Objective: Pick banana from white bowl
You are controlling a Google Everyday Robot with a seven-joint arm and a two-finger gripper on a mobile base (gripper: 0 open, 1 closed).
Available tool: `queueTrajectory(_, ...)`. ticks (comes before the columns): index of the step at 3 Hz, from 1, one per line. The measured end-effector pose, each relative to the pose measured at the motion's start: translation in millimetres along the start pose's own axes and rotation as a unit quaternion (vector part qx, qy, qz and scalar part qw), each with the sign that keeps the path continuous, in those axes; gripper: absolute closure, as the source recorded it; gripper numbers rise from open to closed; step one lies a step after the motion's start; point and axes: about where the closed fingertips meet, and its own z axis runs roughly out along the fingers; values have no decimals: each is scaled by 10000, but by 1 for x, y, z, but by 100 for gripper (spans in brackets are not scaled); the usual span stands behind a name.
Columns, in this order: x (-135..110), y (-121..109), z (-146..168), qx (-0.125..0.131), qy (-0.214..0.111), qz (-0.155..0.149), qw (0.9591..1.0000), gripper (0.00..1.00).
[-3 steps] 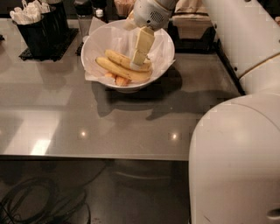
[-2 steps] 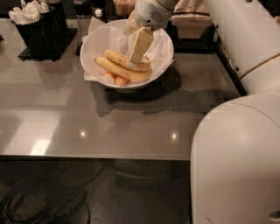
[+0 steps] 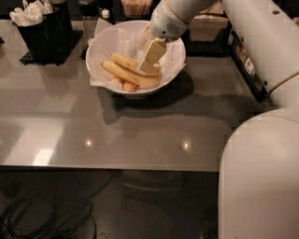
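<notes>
The white bowl point(image 3: 100, 46), lined with crumpled white paper, stands at the back of the grey table. Two yellow bananas lie in it. The banana point(image 3: 125, 61) is the shorter, thicker one and lies further back. The longer, slimmer banana point(image 3: 122, 73) lies in front of it. My gripper point(image 3: 145, 63) reaches down into the bowl from the upper right. Its fingers are apart, and the front finger point(image 3: 152, 53) stands over the right end of the banana. Whether the fingers touch the banana is hidden.
Orange pieces point(image 3: 129, 86) lie at the bowl's front. A black caddy point(image 3: 44, 30) with white packets stands at the back left. A bottle point(image 3: 88, 13) and a box of sticks point(image 3: 137, 7) stand behind the bowl. My white body point(image 3: 261, 177) fills the lower right.
My gripper has come down a little further into the bowl, towards the right ends of the bananas. The bananas have not moved.
</notes>
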Motion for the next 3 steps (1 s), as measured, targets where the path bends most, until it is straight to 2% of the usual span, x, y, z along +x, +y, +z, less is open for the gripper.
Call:
queueTrajectory(1, 15, -3, 17, -140, -164, 157, 9996, 20)
queueTrajectory(2, 24, -7, 30, -245, -263, 239, 9991, 35)
queueTrajectory(3, 29, -9, 40, -318, -320, 300, 9985, 56)
